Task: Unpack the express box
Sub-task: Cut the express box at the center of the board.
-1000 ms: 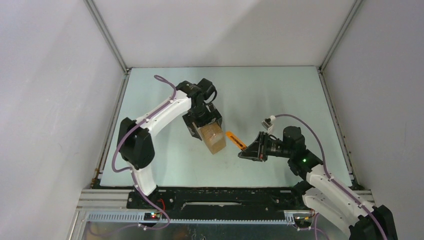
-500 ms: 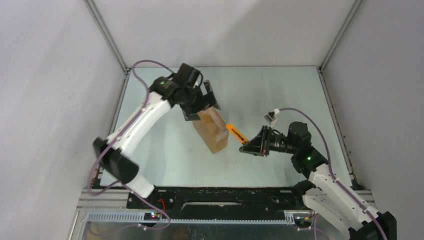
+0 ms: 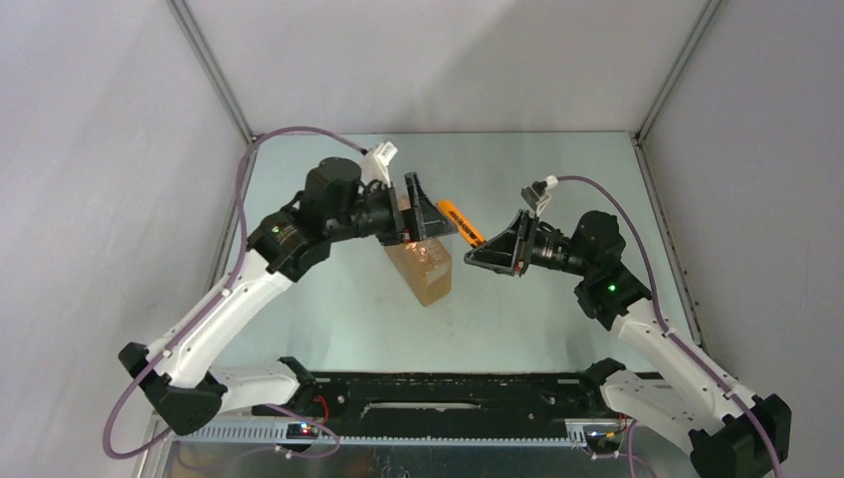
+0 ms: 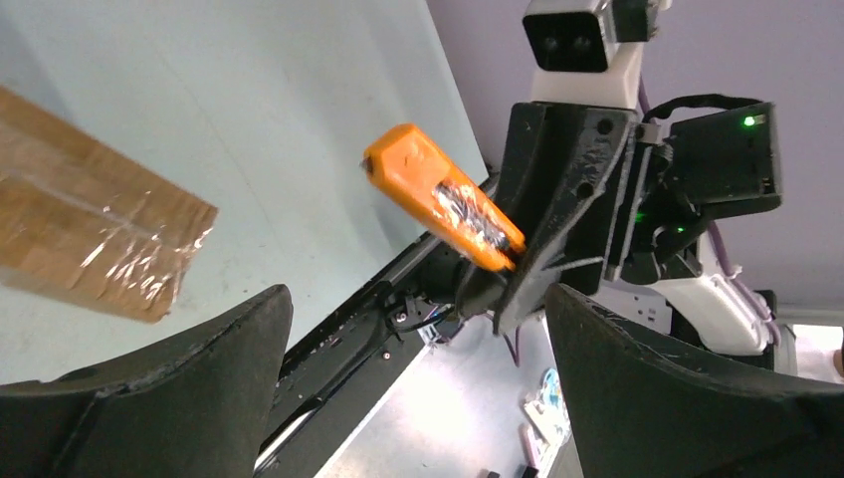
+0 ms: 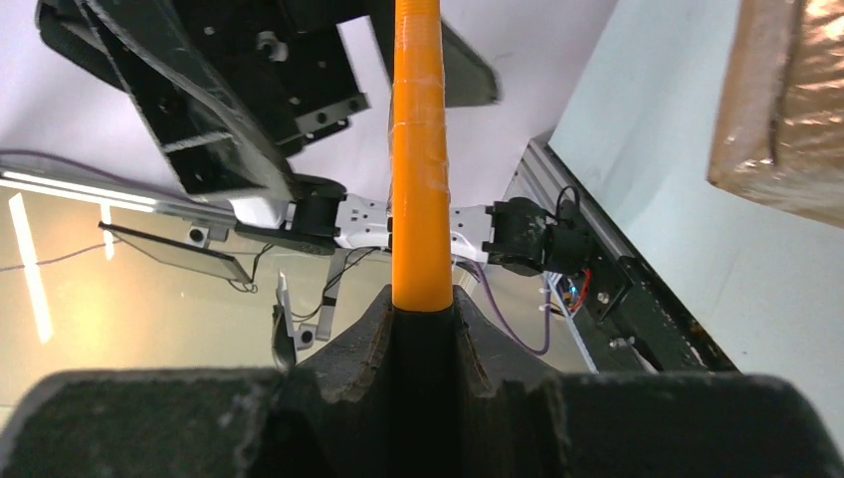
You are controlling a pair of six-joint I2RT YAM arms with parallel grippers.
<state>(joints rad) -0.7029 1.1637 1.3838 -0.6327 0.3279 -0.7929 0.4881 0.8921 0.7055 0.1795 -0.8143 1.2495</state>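
The express box (image 3: 424, 271), brown cardboard with clear tape, lies on the table; it also shows in the left wrist view (image 4: 90, 249) and the right wrist view (image 5: 786, 110). My right gripper (image 3: 488, 249) is shut on the orange-and-black utility knife (image 3: 460, 221) and holds it in the air to the right of the box, orange end toward the left gripper. The right wrist view shows the knife (image 5: 420, 159) clamped between the jaws (image 5: 423, 319). My left gripper (image 3: 430, 209) is open and empty, raised off the box and facing the knife (image 4: 443, 199). Its fingers (image 4: 149, 388) stand wide apart.
The pale green table (image 3: 557, 179) is ringed by grey walls and metal corner rails (image 3: 214, 90). The black base bar (image 3: 448, 393) runs along the near edge. The right gripper's body (image 4: 567, 189) is close in front of the left gripper.
The left gripper has come off the box, risen and turned to face right. The right gripper has lifted the knife up and back toward it. The box has stayed put.
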